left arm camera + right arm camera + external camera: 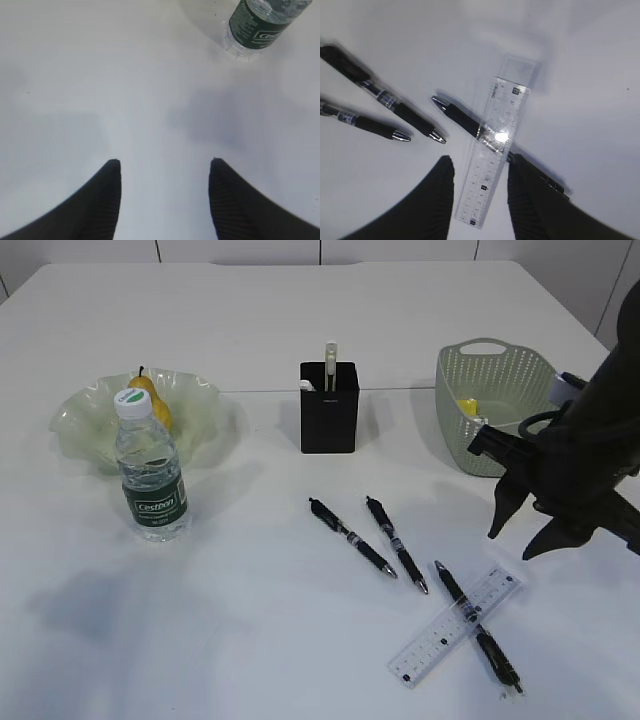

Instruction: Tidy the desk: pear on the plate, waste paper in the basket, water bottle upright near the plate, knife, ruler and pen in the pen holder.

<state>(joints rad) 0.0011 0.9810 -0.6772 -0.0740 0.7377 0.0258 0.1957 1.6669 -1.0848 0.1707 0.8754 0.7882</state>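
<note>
Three black pens and one ruler (455, 626) lie loose on the white tabletop (250, 640) in the exterior view; the nearest pen (478, 626) crosses under the ruler. The pear (150, 400) sits in the ruffled green plate (200, 405), the water bottle (152, 468) stands upright just in front of the plate, and the black pen holder (329, 408) already has a pale, upright tool in it. Something yellow lies in the sage-green basket (500, 370). My right hand (530, 535) hangs above the ruler, empty, fingers apart.

From my left wrist, my left hand (164, 170) hovers over bare tabletop, fingers well apart, holding nothing; the bottle's base (257, 27) shows at the top edge.

From my right wrist, the fingers of my right hand (480, 200) straddle the ruler's (492, 150) near end, apart and gripping nothing. The crossing pen (462, 117) lies beneath it.

I judge the ruler is next. It is thin, flat and slick: my fingertips may skid off its edges or press it flat against the tabletop. Because it rests on the pen, closing could tip it, roll the pen away, or pinch both together.
</note>
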